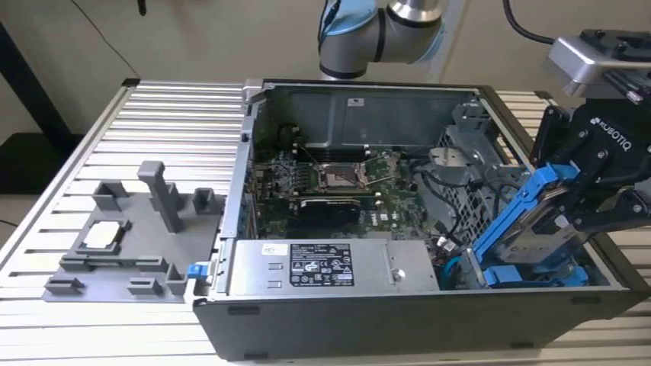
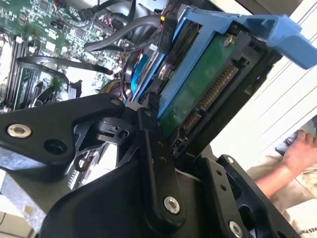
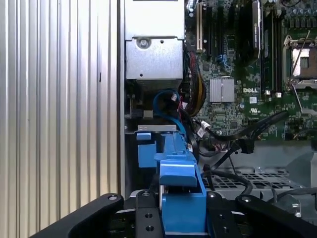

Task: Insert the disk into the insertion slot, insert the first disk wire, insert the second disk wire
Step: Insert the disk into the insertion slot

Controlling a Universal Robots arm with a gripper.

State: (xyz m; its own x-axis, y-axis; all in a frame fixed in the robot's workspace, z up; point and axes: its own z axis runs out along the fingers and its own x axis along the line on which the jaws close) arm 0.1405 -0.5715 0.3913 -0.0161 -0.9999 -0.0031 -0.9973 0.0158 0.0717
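The disk (image 1: 531,217), a drive in a bright blue carrier, hangs tilted over the right end of the open computer case (image 1: 407,320), its lower end down inside the case. My gripper (image 1: 575,206) is shut on it from the exterior view's right. In the second wrist view the disk's green underside (image 2: 198,94) sits between my black fingers (image 2: 151,144). The first wrist view shows the blue carrier (image 3: 176,171) edge-on in the gripper (image 3: 182,210). The insertion slot is hidden behind the disk. A blue cable (image 3: 161,96) and black cables (image 3: 247,136) lie loose close by.
A grey power-supply box (image 1: 325,267) fills the case's near side, and the motherboard (image 1: 336,179) lies behind it. A grey drive cage (image 1: 473,164) stands left of the disk. A grey fixture (image 1: 133,244) sits on the ribbed table (image 1: 122,122). A person's hand (image 2: 302,148) is nearby.
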